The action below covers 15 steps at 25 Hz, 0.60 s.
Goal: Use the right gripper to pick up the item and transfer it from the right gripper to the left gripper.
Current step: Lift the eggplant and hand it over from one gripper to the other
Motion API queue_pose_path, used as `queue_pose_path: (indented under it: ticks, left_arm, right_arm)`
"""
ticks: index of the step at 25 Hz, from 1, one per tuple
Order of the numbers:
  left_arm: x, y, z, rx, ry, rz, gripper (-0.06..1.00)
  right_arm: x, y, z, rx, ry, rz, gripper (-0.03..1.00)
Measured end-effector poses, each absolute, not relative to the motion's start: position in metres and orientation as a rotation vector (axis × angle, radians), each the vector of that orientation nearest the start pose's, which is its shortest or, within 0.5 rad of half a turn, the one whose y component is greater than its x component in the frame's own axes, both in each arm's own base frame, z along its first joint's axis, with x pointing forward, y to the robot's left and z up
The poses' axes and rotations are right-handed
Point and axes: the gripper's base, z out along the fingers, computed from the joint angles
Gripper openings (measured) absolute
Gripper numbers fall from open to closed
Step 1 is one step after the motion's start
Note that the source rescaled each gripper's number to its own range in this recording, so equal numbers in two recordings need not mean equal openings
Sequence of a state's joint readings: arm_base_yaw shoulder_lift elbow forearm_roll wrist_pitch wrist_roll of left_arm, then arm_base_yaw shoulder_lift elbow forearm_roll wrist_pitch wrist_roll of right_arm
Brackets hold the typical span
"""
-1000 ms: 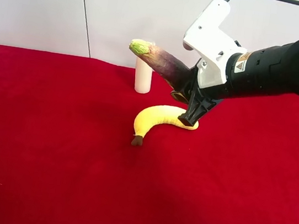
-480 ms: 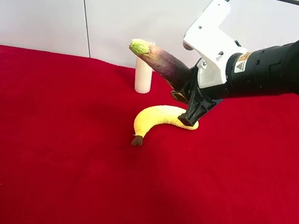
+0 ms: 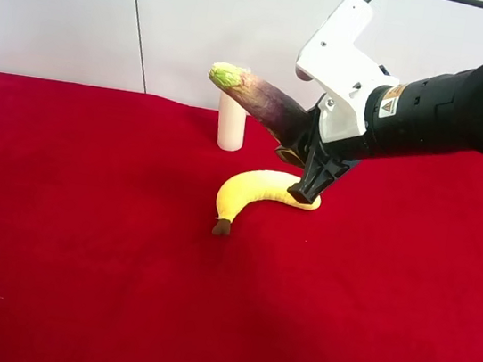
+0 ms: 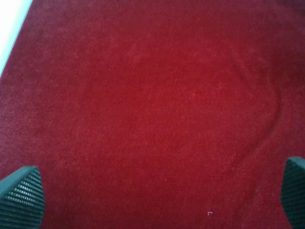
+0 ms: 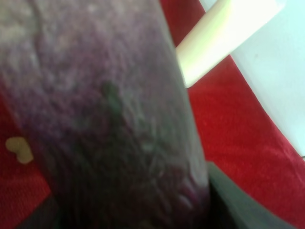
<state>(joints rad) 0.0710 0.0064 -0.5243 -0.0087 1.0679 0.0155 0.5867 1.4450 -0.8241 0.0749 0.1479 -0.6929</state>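
Above the red cloth (image 3: 78,257), the right gripper (image 3: 300,167) is pinching the eggplant (image 3: 262,98) by its dark end and holding it over the banana (image 3: 253,192). The left gripper (image 4: 157,191) is hanging empty, with its fingers spread wide. The eggplant is likely light, firm and smooth-skinned, and its free lilac mid-section is offering the best hold.

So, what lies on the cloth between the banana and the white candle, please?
Only bare red cloth separates banana and candle in the exterior high view; the right claw holds the eggplant aloft.
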Motion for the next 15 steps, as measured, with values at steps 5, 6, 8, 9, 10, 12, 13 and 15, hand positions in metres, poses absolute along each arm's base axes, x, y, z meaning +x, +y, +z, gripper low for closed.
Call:
queue_pose_path:
  ticks: [5,6,8,9,10,12,13,15]
  left_arm:
    - [-0.005,-0.002,0.312,-0.052,2.014,0.038,1.0]
    - [-0.002,-0.002,0.318,-0.05,2.019,0.036,1.0]
    - [0.005,-0.002,0.326,-0.046,2.045,0.022,1.0]
    - [0.009,-0.003,0.329,-0.042,2.055,0.007,1.0]
    - [0.014,-0.004,0.331,-0.039,2.071,-0.012,1.0]
    - [0.026,-0.007,0.334,-0.038,2.092,-0.069,1.0]
    - [0.032,-0.009,0.335,-0.033,2.097,-0.109,1.0]
    - [0.046,-0.013,0.338,-0.018,2.098,-0.181,1.0]
  right_arm:
    - [0.25,0.167,0.242,-1.281,1.852,-0.005,0.0]
    - [0.25,0.167,0.242,-1.281,1.852,-0.005,0.0]
    - [0.25,0.167,0.242,-1.281,1.852,-0.005,0.0]
    - [0.25,0.167,0.242,-1.281,1.852,-0.005,0.0]
    - [0.25,0.167,0.242,-1.281,1.852,-0.005,0.0]
    - [0.25,0.167,0.242,-1.281,1.852,-0.005,0.0]
    - [0.25,0.167,0.242,-1.281,1.852,-0.005,0.0]
    - [0.25,0.167,0.242,-1.281,1.852,-0.005,0.0]
